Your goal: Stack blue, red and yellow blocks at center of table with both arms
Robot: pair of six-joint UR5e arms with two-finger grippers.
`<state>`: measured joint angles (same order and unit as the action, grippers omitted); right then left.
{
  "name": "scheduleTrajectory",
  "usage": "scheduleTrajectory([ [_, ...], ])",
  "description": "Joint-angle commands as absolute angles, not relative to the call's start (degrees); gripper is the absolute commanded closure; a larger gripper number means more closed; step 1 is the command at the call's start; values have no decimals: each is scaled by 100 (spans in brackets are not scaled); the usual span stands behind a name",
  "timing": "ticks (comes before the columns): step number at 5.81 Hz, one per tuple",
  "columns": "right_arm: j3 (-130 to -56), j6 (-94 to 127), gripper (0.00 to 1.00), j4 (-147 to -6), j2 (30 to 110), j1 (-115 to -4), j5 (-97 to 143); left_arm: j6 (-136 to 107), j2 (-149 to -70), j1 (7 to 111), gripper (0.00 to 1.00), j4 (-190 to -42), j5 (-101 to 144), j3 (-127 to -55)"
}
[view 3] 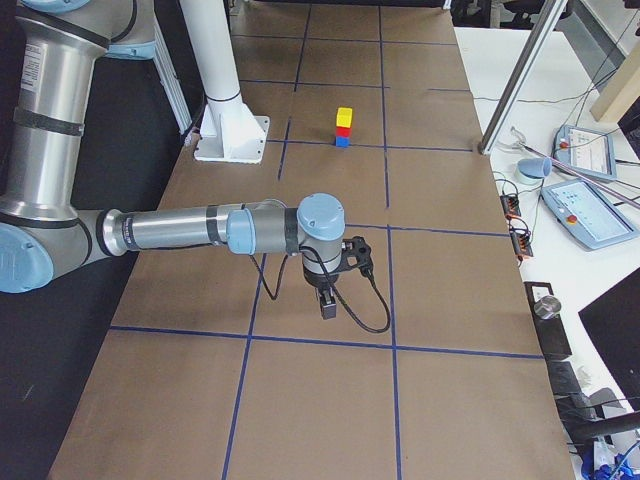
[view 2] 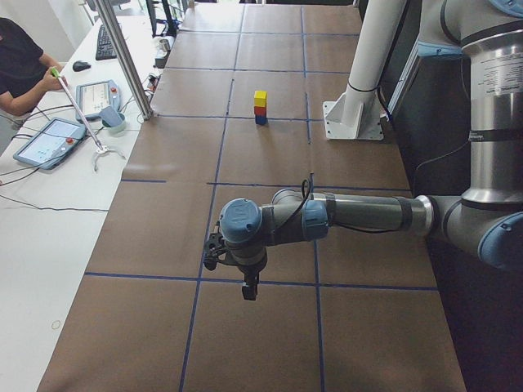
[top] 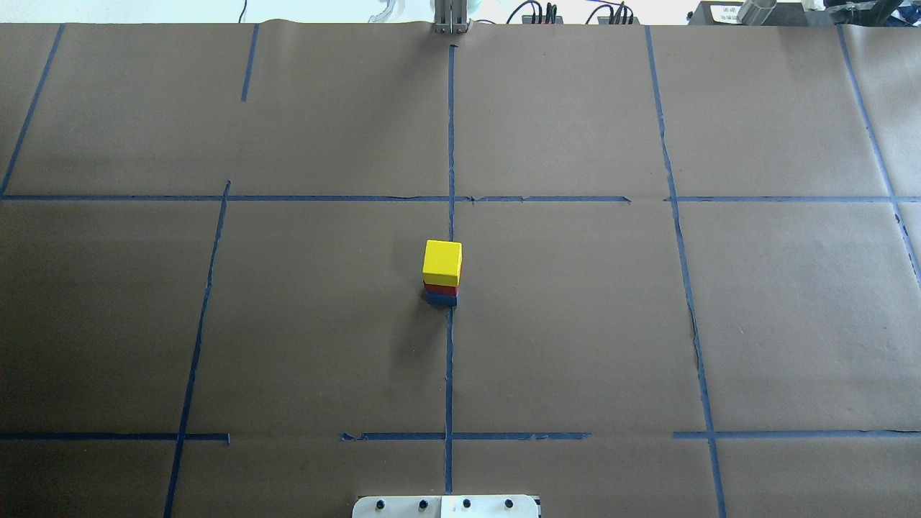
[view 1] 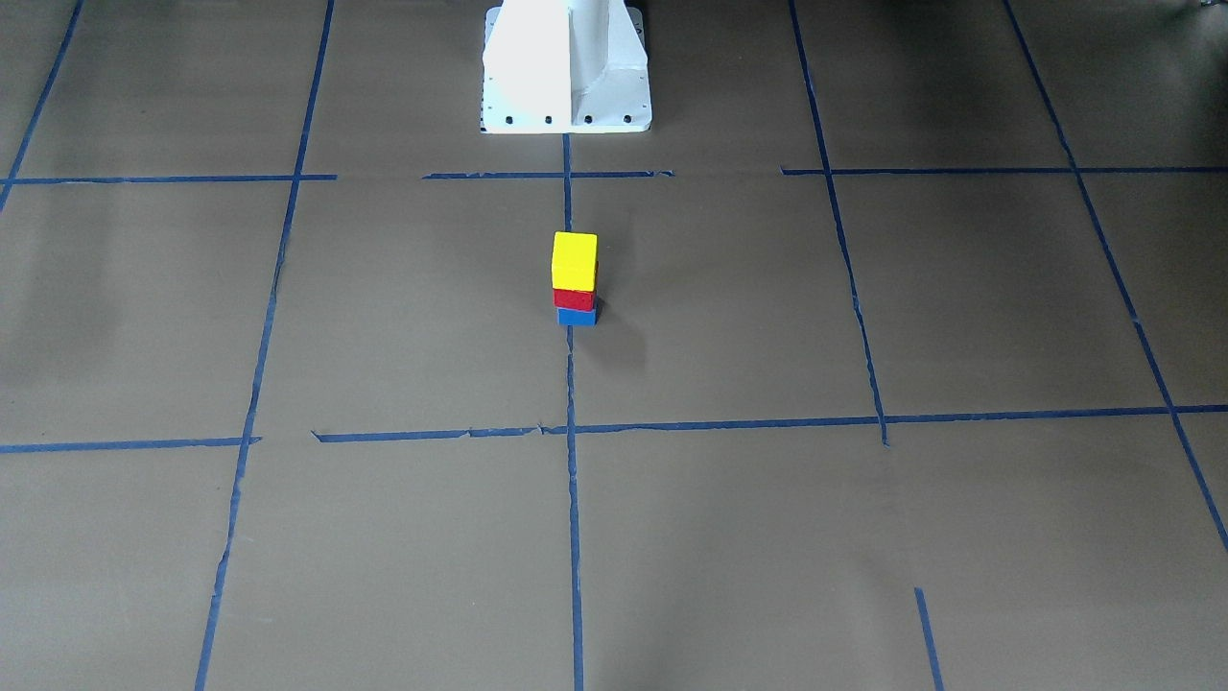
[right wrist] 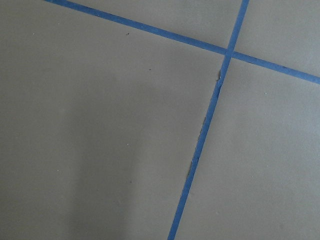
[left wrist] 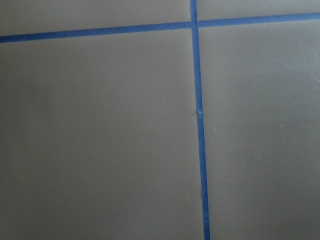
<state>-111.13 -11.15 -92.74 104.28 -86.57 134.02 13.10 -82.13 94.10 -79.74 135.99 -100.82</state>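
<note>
The brown tabletop [top: 575, 324], crossed by a grid of blue tape [top: 450, 360], fills both fixed centre views. Neither of those views shows any arm. They show only the foot of the white pedestal [view 1: 566, 67] at the robot's edge.

The arms appear in the side views alone. From the table's left end, the left arm [view 2: 359, 214] reaches out level over the near part of the tabletop. From the right end, the right arm [view 3: 180, 228] does the same at its own end. The left tool [view 2: 249, 291] and the right tool [view 3: 327, 306] each point down over the paper, well apart from the blocks. Nothing is seen in either tool, but from these angles I cannot tell whether the jaws are spread or closed. Both wrist cameras show only bare paper and a tape crossing, with no fingers in frame.

An operator [view 2: 20, 65] sits at a side desk, seen only from the left end.

The stack [view 1: 576, 299] stands upright on the centre tape line, in the middle cell of the grid, in front of the pedestal. The yellow block [top: 442, 260] is on top. The red block [top: 440, 290] is under it, and the blue block [top: 441, 300] rests on the tabletop. Each block touches the next, with edges roughly flush.
</note>
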Motion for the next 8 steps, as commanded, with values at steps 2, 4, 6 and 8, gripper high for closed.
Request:
scheduleTrajectory([
  [2, -11109, -1090, 0, -9255, 10660, -8657, 13456, 1248, -8191, 9404, 0, -8104, 13579, -10222],
  [4, -10725, -1107, 0, -9220, 10862, -8727, 13769, 1239, -8191, 9369, 0, -8095, 13579, -10134],
  [6, -10897, -1116, 0, -9211, 10793, -8797, 13668, 1239, -8191, 9369, 0, -8033, 13570, -10134],
  [8, -11125, -1108, 0, -9211, 10802, -8824, 13351, 1055, -8183, 9246, 0, -7989, 13526, -10125],
])
